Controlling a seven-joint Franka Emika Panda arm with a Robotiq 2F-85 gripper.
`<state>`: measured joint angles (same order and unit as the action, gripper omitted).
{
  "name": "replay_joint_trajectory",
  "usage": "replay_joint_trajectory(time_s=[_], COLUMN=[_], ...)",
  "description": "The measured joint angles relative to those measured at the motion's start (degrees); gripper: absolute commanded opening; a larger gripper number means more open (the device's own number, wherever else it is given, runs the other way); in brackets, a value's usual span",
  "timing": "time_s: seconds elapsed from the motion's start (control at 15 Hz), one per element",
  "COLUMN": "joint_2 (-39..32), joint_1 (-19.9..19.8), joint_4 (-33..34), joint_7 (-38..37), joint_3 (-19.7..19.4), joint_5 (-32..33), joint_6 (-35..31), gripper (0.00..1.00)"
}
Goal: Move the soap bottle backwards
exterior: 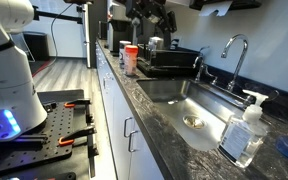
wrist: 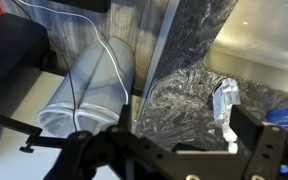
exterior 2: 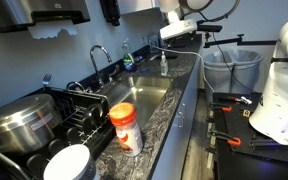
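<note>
The soap bottle [exterior: 246, 125] is a clear pump bottle with a white head. It stands on the dark stone counter beside the sink [exterior: 189, 108]. In an exterior view it is small at the far end of the counter [exterior 2: 164, 63], with my white wrist [exterior 2: 176, 27] above it. In the wrist view the bottle [wrist: 224, 108] is seen from above, just inside my right finger. My gripper [wrist: 174, 160] is open and empty, above the counter, with nothing between the fingers.
An orange-and-white container [exterior 2: 126, 128] stands by the other end of the sink, also shown in an exterior view [exterior: 130, 58]. There is a faucet [exterior: 234, 52] and a black dish rack [exterior 2: 79, 105] with a pot. A lined trash bin [wrist: 89, 95] stands beside the counter edge.
</note>
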<state>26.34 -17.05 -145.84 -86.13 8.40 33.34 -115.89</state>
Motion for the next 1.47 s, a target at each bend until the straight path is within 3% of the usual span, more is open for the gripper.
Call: replay_joint_trajectory(time_s=[0.33,0.6,0.93,1.47], joint_2=[-6.61,-13.46,-21.15,-22.11], joint_1=[-0.77,-0.39,1.77,3.37], joint_4=[2.24,6.7,14.3,14.65], joint_7=[-15.66,-22.94,-24.01,-24.0], joint_3=[-3.89,-7.8,-11.08,-12.9], joint_5=[5.27,8.38,7.83,7.76], joint_6=[0.12,-0.02,0.26,0.02], gripper=[1.0,1.0,1.0,1.0])
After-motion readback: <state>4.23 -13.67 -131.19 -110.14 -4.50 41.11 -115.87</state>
